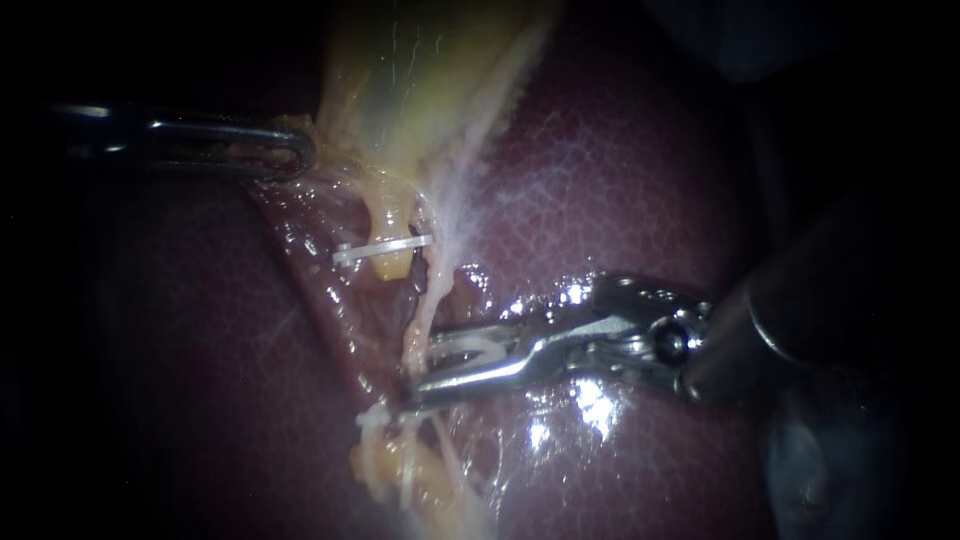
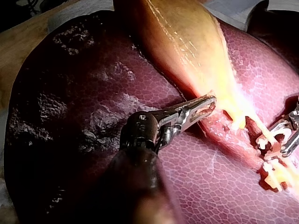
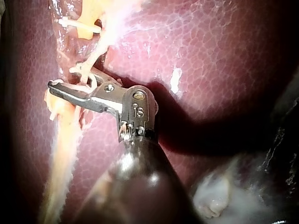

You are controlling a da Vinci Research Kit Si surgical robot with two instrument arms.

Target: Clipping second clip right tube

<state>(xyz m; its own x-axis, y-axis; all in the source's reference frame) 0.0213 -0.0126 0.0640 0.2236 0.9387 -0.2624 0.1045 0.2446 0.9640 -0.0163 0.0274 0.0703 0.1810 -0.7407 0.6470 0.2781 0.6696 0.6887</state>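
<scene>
The yellow gallbladder (image 1: 420,70) hangs over the dark red liver (image 1: 620,170). My left instrument (image 1: 295,150) grips the gallbladder's lower edge, its jaws lying together on the tissue; the left wrist view shows the same hold (image 2: 208,105). A white clip (image 1: 385,248) sits across the short yellow tube. Beside it runs the pale right tube (image 1: 440,270). My right instrument (image 1: 425,368) straddles this tube lower down, its jaws holding a second white clip (image 1: 468,350) around it. The right wrist view shows those jaws (image 3: 58,86) on the strand.
Yellow fatty shreds (image 1: 400,480) lie below the right instrument's jaws. Wet, glistening liver surface (image 3: 210,56) surrounds the tubes on both sides. The right instrument's thick dark shaft (image 1: 800,310) fills the right side of the endoscope view.
</scene>
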